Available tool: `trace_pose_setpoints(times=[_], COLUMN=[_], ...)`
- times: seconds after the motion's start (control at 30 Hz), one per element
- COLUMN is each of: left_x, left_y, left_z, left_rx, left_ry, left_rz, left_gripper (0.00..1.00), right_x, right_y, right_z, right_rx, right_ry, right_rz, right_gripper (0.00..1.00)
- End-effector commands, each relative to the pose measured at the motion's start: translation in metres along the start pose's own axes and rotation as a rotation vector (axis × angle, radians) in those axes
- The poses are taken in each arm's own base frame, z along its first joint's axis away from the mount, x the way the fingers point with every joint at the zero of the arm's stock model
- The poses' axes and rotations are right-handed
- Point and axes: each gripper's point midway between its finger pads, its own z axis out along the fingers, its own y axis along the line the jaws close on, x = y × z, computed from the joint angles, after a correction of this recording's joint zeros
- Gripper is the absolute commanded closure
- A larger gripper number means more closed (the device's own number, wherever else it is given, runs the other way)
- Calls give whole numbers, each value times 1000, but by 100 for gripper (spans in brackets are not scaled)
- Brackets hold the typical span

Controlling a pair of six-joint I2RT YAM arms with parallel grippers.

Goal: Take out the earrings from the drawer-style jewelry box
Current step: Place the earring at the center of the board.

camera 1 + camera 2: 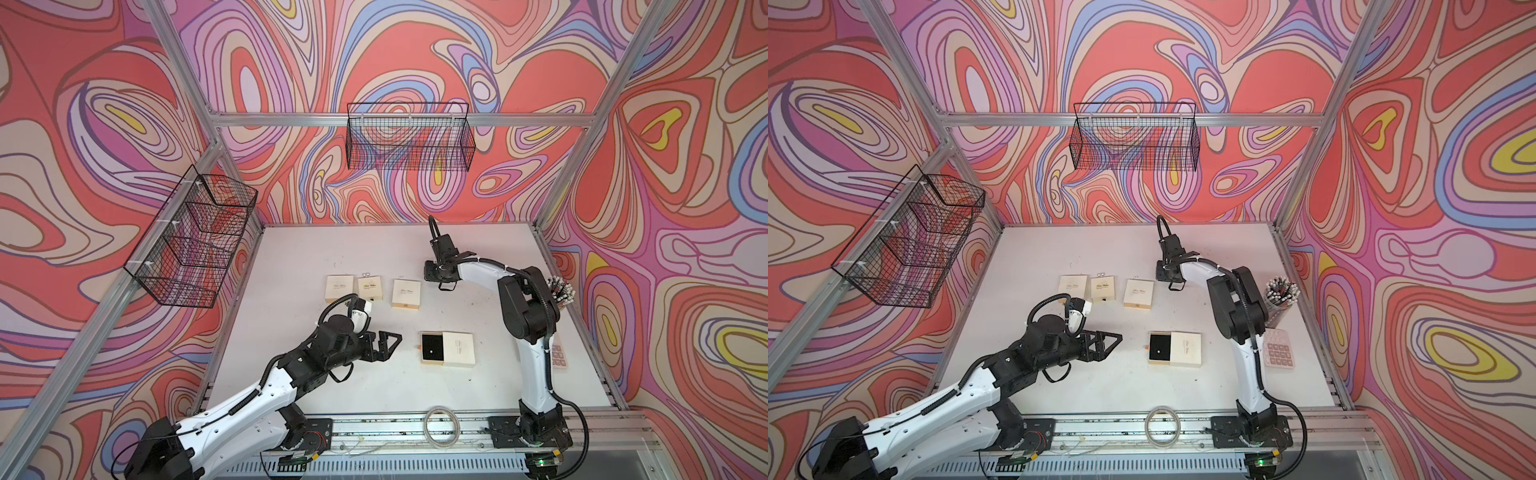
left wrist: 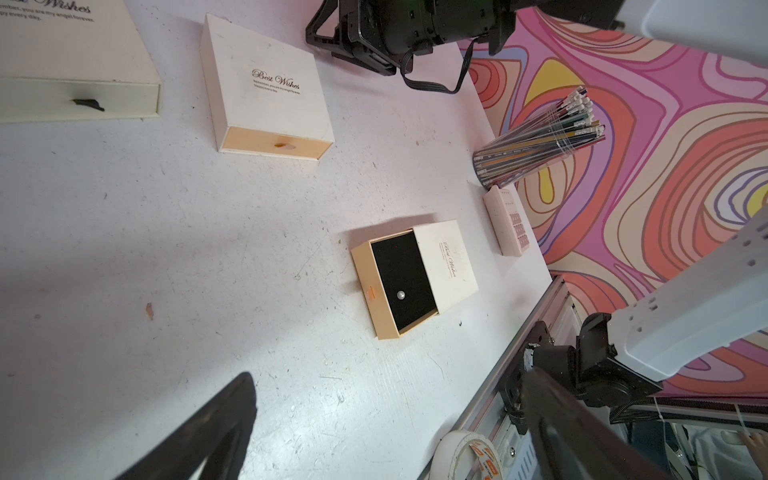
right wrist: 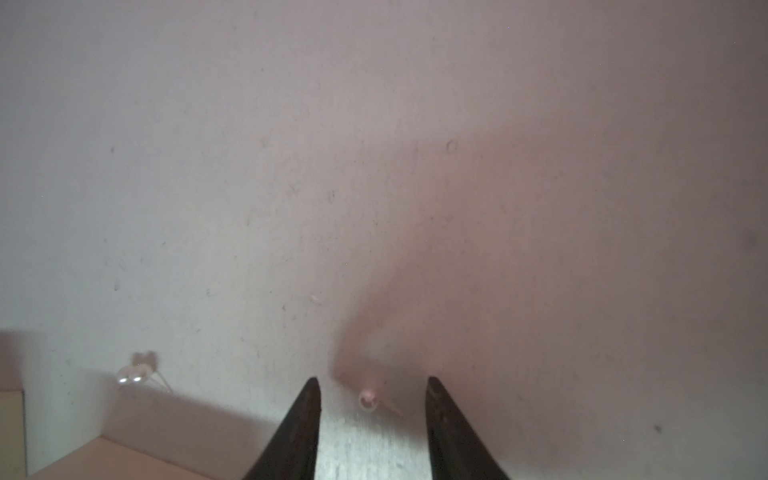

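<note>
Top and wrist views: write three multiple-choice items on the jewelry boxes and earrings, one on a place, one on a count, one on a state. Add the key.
1. Where does the pearl earring in the open box lie?
A. On the box's lid
B. On the black lining of the pulled-out drawer
C. In a wire basket

2. How many cream boxes are on the table?
A. Two
B. Six
C. Four

3. What state is the right end effector in?
A. Open, with a loose earring lying between its fingers
B. Shut on a box
C. Shut on a pencil

Key: 1 B, the left wrist view shows the pearl on the black lining. 2 C, both top views show three closed boxes in a row plus the open one. 3 A, the right wrist view shows the fingers apart and the earring untouched.
</note>
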Motion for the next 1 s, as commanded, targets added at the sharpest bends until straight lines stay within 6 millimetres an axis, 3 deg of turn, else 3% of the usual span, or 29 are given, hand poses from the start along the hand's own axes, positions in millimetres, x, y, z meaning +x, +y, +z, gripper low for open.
trace_pose_setpoints(times=[0.0,0.1,0.3,0.4,0.5,0.6,0.7,0.83,0.97], left_x=[-1,-2,-4,-7,-11,-13,-12,-3,13], left_y=[5,4,2,2,0,3,3,-6,-16], left_z=[-1,-2,-3,-5,-8,-11,-12,-6,5], left_rx=[-14,-12,-12,-16,-15,-24,-7,67,154], left_ry=[-14,-16,-21,-26,-39,-62,-75,-37,53], left_rz=[-4,-1,10,20,30,29,30,51,56], left_gripper=[0,0,0,0,0,0,0,0,3], right_x=[4,-4,-30,-48,-53,-36,-7,47,99], right_y=[-3,-1,5,11,15,17,13,10,19], right_z=[6,2,-20,-51,-91,-130,-169,-196,-206], right_rx=[2,2,-13,-30,-63,-118,-152,-150,-156], right_ry=[37,28,-15,-70,-128,-153,-173,-134,-63], right_rz=[-8,-16,-31,-37,-35,-17,-1,-10,-38], right_gripper=[46,40,40,41,44,47,48,50,52])
